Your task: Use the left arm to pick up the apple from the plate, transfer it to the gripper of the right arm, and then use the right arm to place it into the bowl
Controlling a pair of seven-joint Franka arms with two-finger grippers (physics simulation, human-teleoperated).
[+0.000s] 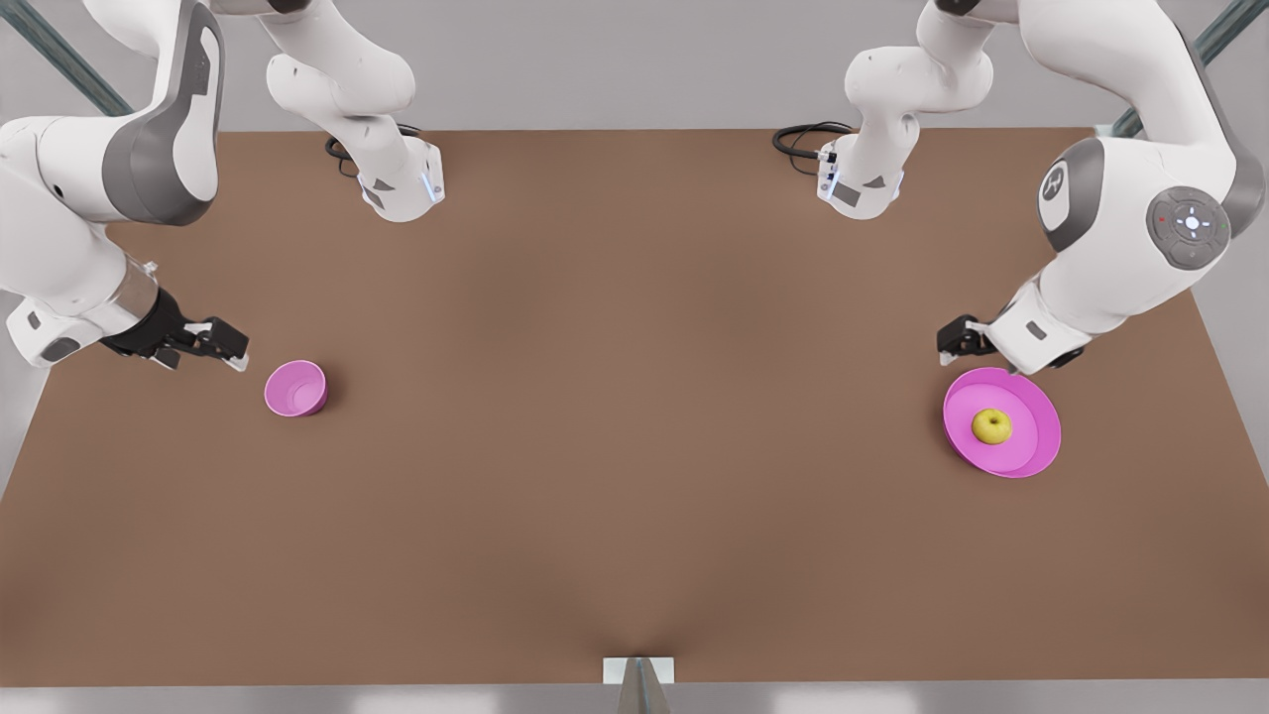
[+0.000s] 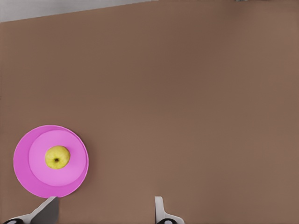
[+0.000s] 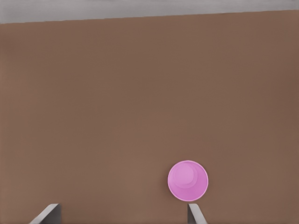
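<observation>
Brown surface [image 1: 615,446]: apple [image 1: 991,425] on plate [image 1: 1026,451], just beside left gripper [image 1: 954,342], fingers spread, empty; right gripper [image 1: 236,352], fingers spread, waiting beside bowl [image 1: 295,388].

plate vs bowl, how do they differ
The plate is wide and shallow; the bowl is smaller and deeper. The plate carries the apple; the bowl is empty. The plate lies by the left gripper, the bowl by the right gripper. Both are magenta-pink and round.
</observation>
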